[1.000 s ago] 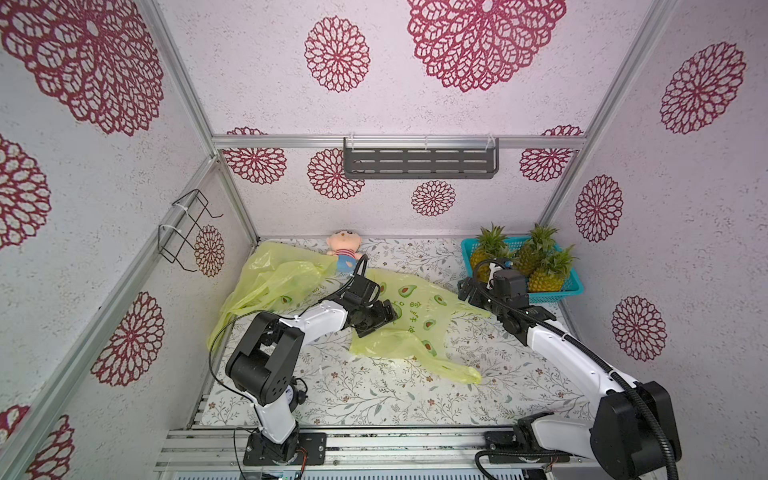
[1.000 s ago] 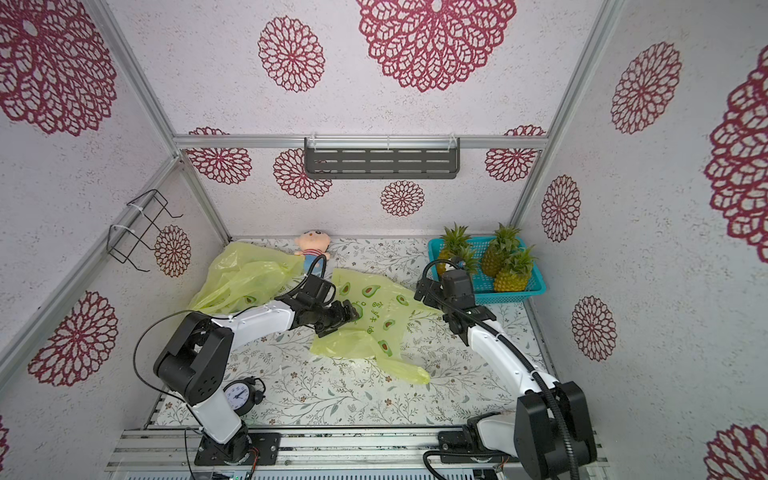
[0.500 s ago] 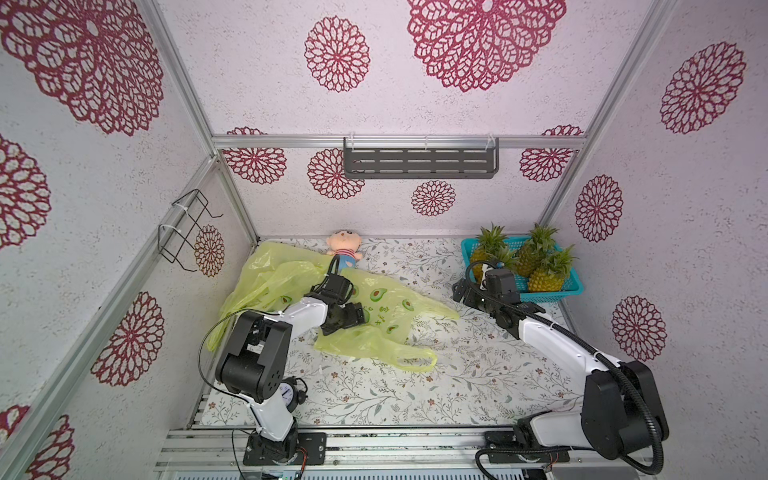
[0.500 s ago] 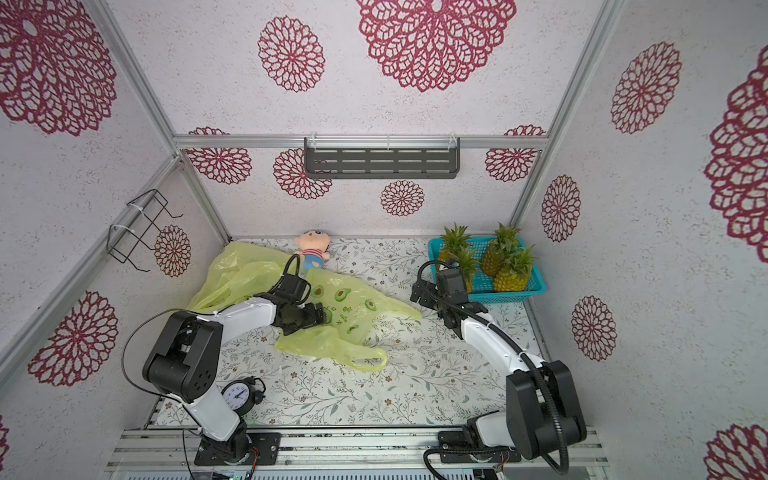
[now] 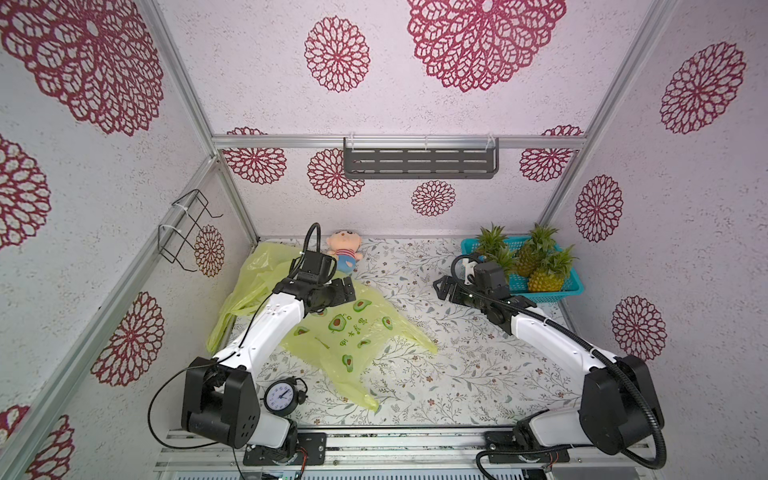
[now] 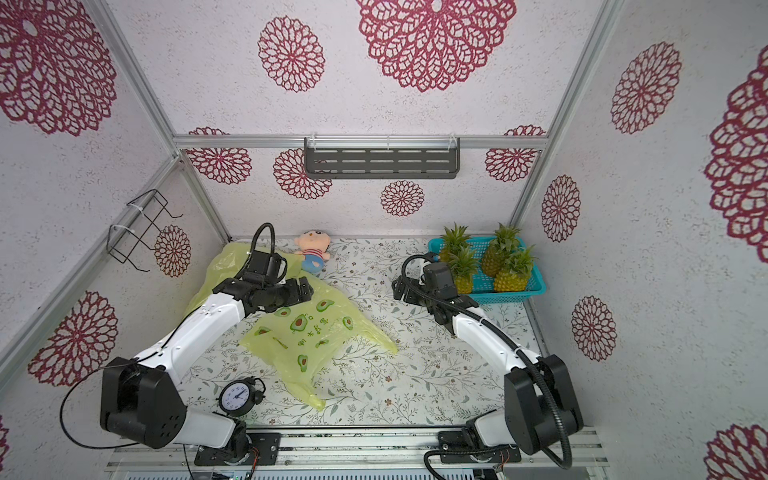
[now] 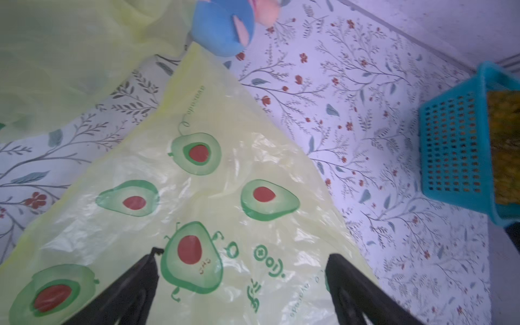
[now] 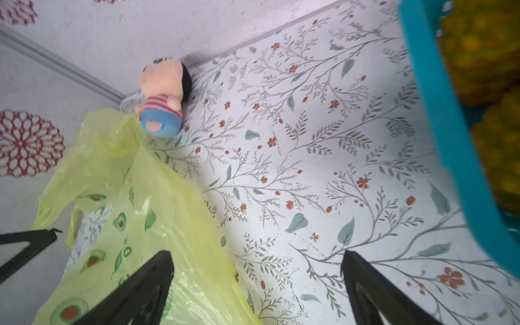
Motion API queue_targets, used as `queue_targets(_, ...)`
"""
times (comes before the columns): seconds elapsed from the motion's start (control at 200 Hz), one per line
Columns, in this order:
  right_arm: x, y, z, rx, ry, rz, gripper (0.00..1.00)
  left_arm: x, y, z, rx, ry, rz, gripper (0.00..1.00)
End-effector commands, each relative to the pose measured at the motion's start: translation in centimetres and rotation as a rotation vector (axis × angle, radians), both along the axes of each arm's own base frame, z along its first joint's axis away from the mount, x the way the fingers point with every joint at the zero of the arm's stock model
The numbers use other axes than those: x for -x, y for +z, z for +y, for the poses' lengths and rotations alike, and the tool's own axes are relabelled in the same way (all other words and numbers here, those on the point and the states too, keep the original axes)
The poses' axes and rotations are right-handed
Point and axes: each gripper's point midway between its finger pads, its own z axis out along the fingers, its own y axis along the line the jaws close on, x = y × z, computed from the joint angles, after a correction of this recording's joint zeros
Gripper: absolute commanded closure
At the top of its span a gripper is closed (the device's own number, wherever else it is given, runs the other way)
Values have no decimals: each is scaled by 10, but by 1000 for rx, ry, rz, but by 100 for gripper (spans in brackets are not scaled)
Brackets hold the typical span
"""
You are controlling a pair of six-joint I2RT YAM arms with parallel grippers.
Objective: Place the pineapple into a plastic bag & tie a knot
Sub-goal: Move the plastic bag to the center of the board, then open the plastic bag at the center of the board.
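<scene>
The plastic bag point(image 5: 353, 332) point(image 6: 307, 332), yellow-green with avocado prints, lies flat on the table left of centre. My left gripper point(image 5: 347, 289) point(image 6: 305, 289) hangs open just over its far edge. In the left wrist view the gripper point(image 7: 243, 253) has the bag point(image 7: 197, 183) spread below it and nothing between the fingers. Several pineapples point(image 5: 544, 278) point(image 6: 511, 278) stand in the teal basket point(image 5: 569, 286) point(image 6: 536, 286) at the back right. My right gripper point(image 5: 442, 289) point(image 6: 399, 289) point(image 8: 257, 253) is open and empty, between basket and bag, over bare table beside the bag's edge point(image 8: 168, 211).
A second yellow bag point(image 5: 257, 274) lies crumpled in the back left corner. A plush doll point(image 5: 343, 253) point(image 8: 163, 98) sits against the back wall. A small clock point(image 5: 282, 399) stands by the left arm's base. A grey shelf point(image 5: 419, 162) and a wire rack point(image 5: 183, 232) hang on the walls.
The bag, earlier stretched between both grippers, has been dragged left and now lies loose. The left gripper has lifted off it. The right gripper has moved left, away from the basket.
</scene>
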Motion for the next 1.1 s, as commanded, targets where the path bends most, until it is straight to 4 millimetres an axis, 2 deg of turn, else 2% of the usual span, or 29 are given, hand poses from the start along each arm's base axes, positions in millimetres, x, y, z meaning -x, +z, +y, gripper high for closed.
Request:
queue_targets(0.0, 19, -17, 29, 67, 197, 33, 10, 19, -1, -15, -48, -84, 23, 3)
queue_targets(0.085, 38, -37, 41, 151, 316, 64, 15, 24, -1, -18, -77, -113, 20, 3)
queue_targets(0.27, 78, -80, 58, 203, 482, 135, 15, 25, 2, -19, -87, -134, 4, 3)
queue_targets(0.485, 92, -119, 69, 202, 550, 201, 17, 27, 5, -24, -88, -181, -11, 3)
queue_targets(0.545, 90, -125, 70, 210, 558, 203, 25, 29, 6, -24, -95, -194, -19, 3)
queue_targets(0.585, 87, -126, 70, 219, 552, 200, 37, 30, 8, -24, -95, -207, -28, 3)
queue_targets(0.635, 78, -117, 72, 219, 533, 171, 57, 33, 8, -25, -97, -225, -36, 3)
queue_targets(0.696, 68, -95, 80, 175, 524, 111, 76, 38, 8, -27, -99, -255, -47, 3)
queue_targets(0.816, 44, -40, 89, 39, 479, 11, 94, 50, 11, -35, -104, -325, -84, 3)
queue_targets(0.936, 30, 0, 93, -55, 460, -28, 100, 61, 19, -50, -98, -393, -130, 3)
queue_targets(1.096, 18, 27, 90, -97, 419, -29, 100, 66, 24, -77, -48, -446, -151, 3)
